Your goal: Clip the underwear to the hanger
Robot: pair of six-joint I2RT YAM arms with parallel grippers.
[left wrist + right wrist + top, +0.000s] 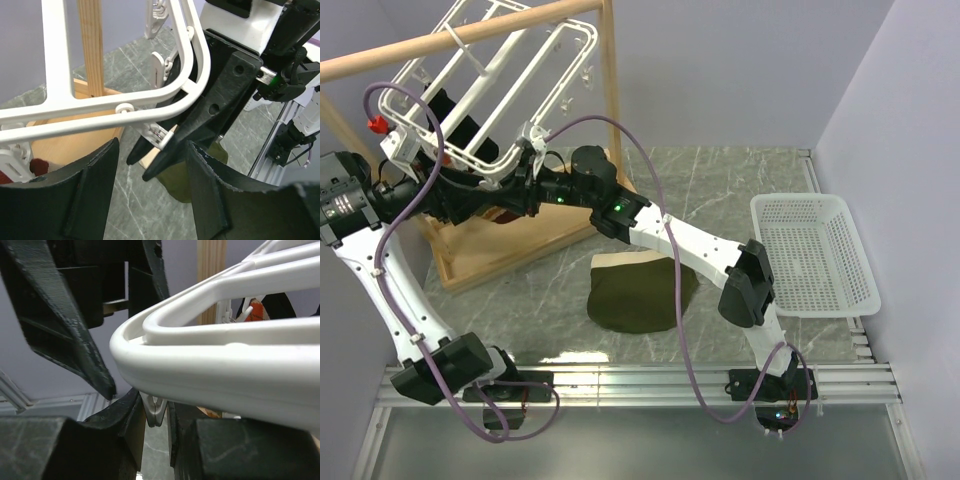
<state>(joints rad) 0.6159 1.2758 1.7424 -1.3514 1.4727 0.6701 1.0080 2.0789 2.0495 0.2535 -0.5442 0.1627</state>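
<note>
Underwear (640, 295) lies flat on the bench (740, 190), longer side running left to right, well below both pincers at the low corner of the hanger (485, 90). Right pincer (152, 430) is closed on a dangling clip (154, 412); left pincer (152, 145) gapes empty beside it.

Robot lab test cell, not a home. Plain grey-lilac partition walls (720, 70) box in the table at far, left & right edges. Marble-look tabletop (760, 180). Aluminium extrusion rails (640, 380) run along near edge w/ two arm bases (765, 385) bolted on, purple cables (677, 290) looping loose. Laundry props look staged: wooden rail stand (470, 37) at far-left corner w/ white hanger (55, 50), white mesh basket (817, 311) at right edge.
</note>
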